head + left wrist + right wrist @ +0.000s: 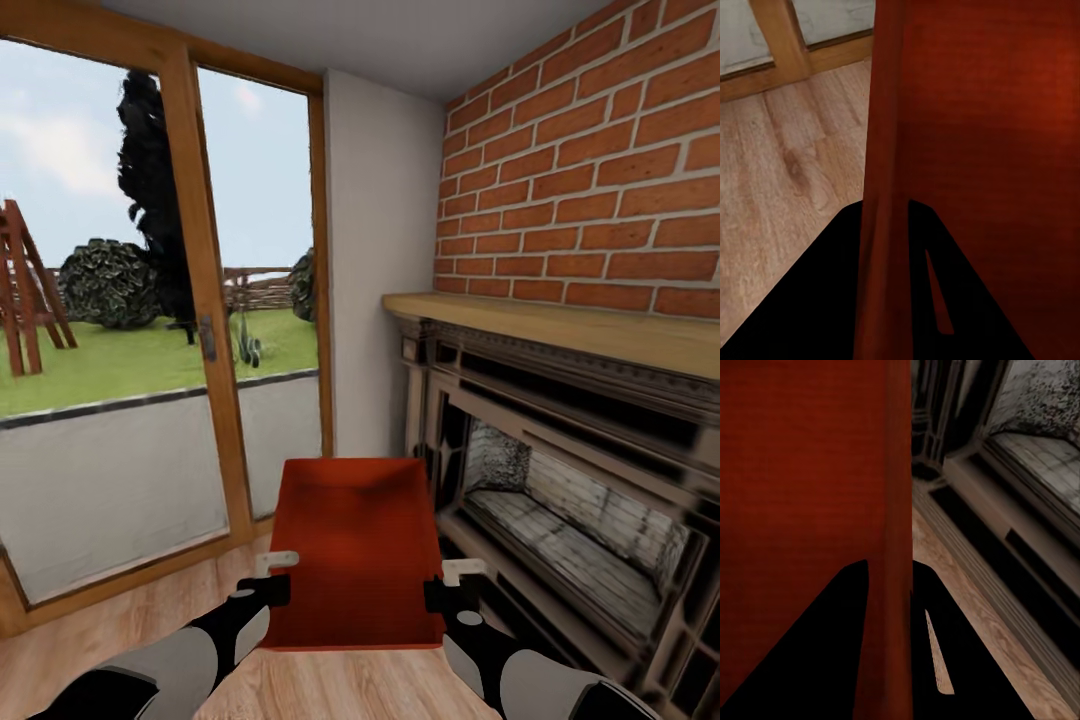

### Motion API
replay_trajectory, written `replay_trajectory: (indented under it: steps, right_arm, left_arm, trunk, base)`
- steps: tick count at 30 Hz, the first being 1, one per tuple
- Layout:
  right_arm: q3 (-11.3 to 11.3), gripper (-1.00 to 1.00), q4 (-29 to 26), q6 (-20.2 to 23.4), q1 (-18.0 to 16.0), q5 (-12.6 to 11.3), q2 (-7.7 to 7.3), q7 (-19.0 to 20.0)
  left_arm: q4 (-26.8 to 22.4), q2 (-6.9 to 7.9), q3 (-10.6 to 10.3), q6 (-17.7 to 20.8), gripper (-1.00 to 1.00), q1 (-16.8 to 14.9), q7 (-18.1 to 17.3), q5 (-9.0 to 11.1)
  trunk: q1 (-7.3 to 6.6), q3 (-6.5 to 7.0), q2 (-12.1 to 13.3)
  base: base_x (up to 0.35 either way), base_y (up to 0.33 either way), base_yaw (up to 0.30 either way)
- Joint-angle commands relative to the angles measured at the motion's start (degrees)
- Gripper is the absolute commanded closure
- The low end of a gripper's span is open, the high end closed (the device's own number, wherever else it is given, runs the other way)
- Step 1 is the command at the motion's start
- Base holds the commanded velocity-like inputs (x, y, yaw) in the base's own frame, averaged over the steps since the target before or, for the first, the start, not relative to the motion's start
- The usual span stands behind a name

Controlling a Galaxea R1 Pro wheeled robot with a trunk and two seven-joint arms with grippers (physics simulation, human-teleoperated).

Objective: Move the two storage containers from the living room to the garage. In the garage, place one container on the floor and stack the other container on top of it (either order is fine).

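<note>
**Storage container carried between both grippers by the fireplace**

Storage container (355, 545), orange-red and open-topped, was held up in front of the robot, above the light wood plank floor (150, 615) of the living room. The left gripper (262, 580) gripped its left wall near the near corner, and the right gripper (452, 588) gripped its right wall opposite. In the left wrist view the container's rim (881, 187) ran between the two dark fingers (810, 300), one on each side of the wall, so that gripper was clamped on the bin. The right wrist view showed the same: the rim (896, 547) was pinched between the right fingers (817, 652).

To the right stood the dark ornate fireplace (570, 470) with its wooden mantel (590, 330), under a red brick chimney (600, 180). To the far left, a wood-framed glass door (200, 300) looked out on a lawn with a shrub (110, 285).
</note>
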Motion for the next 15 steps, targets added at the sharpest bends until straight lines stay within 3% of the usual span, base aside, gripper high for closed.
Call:
replay_trajectory:
  steps: [1,15]
  right_arm:
    - [1.1,1.00,0.0,0.1,0.0,-0.8,-0.02,0.3]
    - [1.1,1.00,0.0,0.2,0.0,-0.7,-0.02,0.3]
  left_arm:
    - [-0.1,0.01,2.5,-0.8,1.00,-0.1,4.8,-0.1]
    - [-0.3,0.05,2.5,-0.8,1.00,-0.1,4.8,1.1]
  trunk:
    - [0.02,-0.05,-0.1]
    - [0.02,0.47,-0.1]
  base:
    - [0.000,0.000,0.238]
    - [0.000,0.000,0.253]
